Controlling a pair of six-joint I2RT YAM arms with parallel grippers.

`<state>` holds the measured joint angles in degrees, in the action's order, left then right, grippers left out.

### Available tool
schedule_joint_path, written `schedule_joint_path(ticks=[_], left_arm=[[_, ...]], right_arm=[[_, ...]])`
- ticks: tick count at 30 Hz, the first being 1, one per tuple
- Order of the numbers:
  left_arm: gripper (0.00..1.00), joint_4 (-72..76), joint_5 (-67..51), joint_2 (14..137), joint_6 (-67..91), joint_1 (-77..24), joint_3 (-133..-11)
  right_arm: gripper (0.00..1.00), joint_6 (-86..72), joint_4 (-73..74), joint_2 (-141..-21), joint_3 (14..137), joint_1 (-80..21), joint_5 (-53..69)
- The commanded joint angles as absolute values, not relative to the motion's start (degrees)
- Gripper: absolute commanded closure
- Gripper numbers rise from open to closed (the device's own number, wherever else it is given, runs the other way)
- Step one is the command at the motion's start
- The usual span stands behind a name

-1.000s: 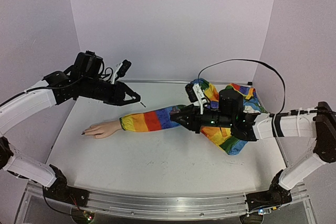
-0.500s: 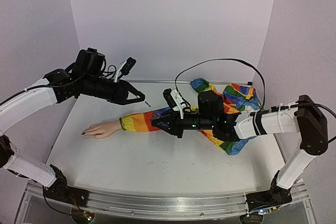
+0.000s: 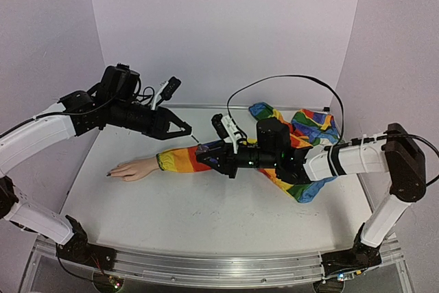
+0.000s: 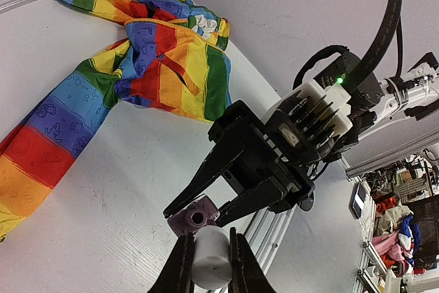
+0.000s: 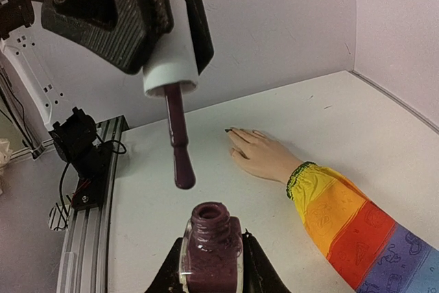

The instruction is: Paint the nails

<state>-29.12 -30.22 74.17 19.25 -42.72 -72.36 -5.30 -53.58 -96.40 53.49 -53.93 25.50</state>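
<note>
The nails (image 5: pixel 229 130) tip one pale mannequin hand (image 5: pixel 264 157) lying flat on the worktop (image 3: pixel 206 204); only one dark tip is clear, the rest too small to count. One rainbow sleeve (image 5: pixel 343 231) leaves its wrist. Beyond the wrist, the right fingers (image 3: pixel 201 156) clench one open bottle (image 5: pixel 211 245), base cut off; the left fingers (image 3: pixel 182 130) grip one white cap (image 5: pixel 171 66), its brush (image 5: pixel 182 159) hanging above the bottle.

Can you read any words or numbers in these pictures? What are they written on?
No words or numbers can be read anywhere.
The rainbow sleeve has only little squiggly drawings, too small to tell if any are letters.
The polish bottle shows no label.
The white brush cap is plain.
</note>
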Motion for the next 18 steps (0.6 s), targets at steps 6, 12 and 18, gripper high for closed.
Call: schedule_joint_path(ticks=[6, 12, 18], left_arm=[[1.0, -28.98, -29.26, 74.25, 17.58, -43.41, -74.2], [1.0, -29.4, -28.8, 74.42, 17.33, -43.53, -74.41], [1.0, -29.7, -28.58, 75.04, 17.27, -43.59, -74.62]], right_arm=[[1.0, -4.74, -58.57, -96.5, 56.52, -53.96, 25.75], [1.0, -4.66, -58.93, -96.84, 56.64, -53.96, 26.61], [1.0, -4.55, -59.32, -96.92, 56.69, -53.96, 27.26]])
